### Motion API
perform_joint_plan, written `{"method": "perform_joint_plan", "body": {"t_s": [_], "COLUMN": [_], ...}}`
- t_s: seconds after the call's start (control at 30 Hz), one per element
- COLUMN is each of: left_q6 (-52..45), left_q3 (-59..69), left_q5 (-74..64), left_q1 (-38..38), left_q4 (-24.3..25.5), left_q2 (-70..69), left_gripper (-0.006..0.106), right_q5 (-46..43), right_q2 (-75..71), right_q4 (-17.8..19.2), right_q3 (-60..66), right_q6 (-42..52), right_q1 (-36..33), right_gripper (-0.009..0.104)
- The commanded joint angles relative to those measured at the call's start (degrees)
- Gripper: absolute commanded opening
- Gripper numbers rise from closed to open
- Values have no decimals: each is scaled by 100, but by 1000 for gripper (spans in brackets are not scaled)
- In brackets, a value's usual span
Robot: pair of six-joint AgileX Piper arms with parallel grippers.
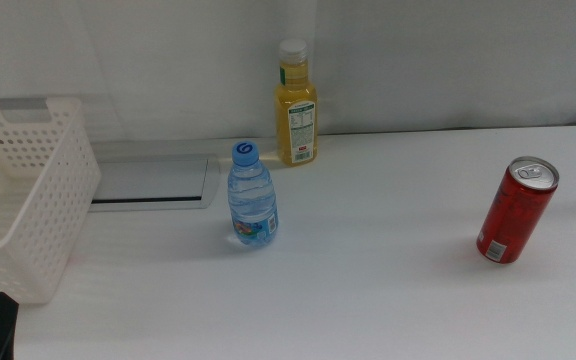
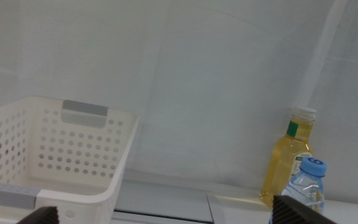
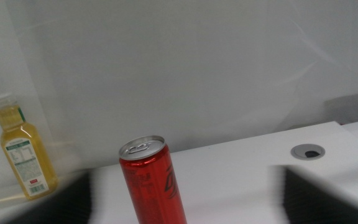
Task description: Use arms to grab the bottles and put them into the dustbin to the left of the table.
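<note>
Three upright, none grasped: water bottle [image 1: 253, 196] frame centre, juice [image 1: 296, 103] behind it, can [image 1: 516, 211] far right, bin [image 1: 28, 190] far left; left gripper [image 2: 163, 216] jaws apart, right gripper [image 3: 185, 199] blurred, jaws apart too; risk of tipping can if approached off-centre

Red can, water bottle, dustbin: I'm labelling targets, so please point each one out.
red can [image 1: 513, 215], middle view, on its red side wall.
water bottle [image 1: 252, 200], middle view, on the clear body above the label.
dustbin [image 1: 53, 205], middle view, on its perforated side wall.
</note>
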State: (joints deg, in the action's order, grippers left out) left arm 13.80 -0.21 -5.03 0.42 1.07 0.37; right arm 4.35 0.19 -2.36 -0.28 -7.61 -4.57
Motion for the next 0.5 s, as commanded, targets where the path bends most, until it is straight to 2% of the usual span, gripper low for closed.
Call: {"method": "perform_joint_plan", "body": {"t_s": [0.0, 0.47], "left_q6": [210, 186], "left_q3": [229, 125], "left_q5": [78, 310], "left_q1": [-42, -42], "left_q4": [-37, -37], "left_q2": [-193, -193], "left_gripper": [91, 91], "right_q5": [-46, -206], "right_q2": [-182, -182], "right_q4": [-110, -67], "right_q3": [235, 235], "right_q6": [23, 55], "right_q1": [42, 42], "right_gripper": [103, 103]}}
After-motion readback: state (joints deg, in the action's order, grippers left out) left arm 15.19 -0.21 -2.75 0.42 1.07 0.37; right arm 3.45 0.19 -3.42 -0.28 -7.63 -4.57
